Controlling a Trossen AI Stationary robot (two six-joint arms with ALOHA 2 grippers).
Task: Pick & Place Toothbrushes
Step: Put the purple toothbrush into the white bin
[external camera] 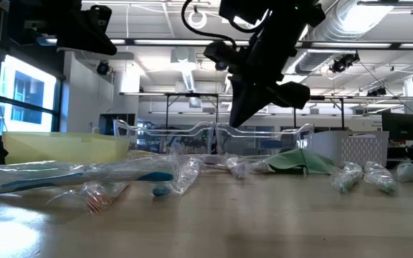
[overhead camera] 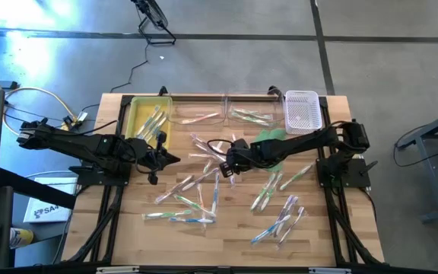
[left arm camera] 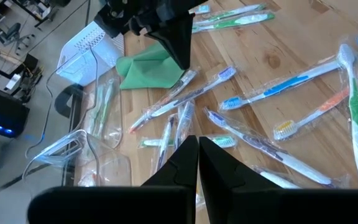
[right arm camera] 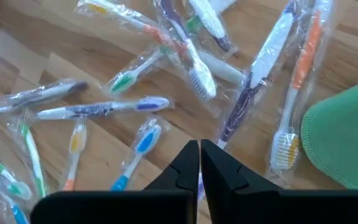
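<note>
Right gripper (overhead camera: 220, 169): hanging closed and empty over the table's middle, above the loose brushes.
Left gripper (overhead camera: 175, 159): waiting closed, empty, beside the yellow tray (overhead camera: 134, 114).
Toothbrushes (overhead camera: 191, 199): lying scattered across the table (overhead camera: 234, 236); several sitting in the trays along the far edge.
Green cloth (overhead camera: 271, 144): lying near the middle, under the right arm.

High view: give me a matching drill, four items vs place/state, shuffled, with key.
Items:
1. yellow tray
2. white basket
3. green cloth
4. right gripper

Place or state:
A. lying flat, partly under the right arm
B. back left of the table, a few toothbrushes inside
C. shut, above the scattered toothbrushes mid-table
D. back right corner of the table

Pairs: 1-B, 2-D, 3-A, 4-C
</note>
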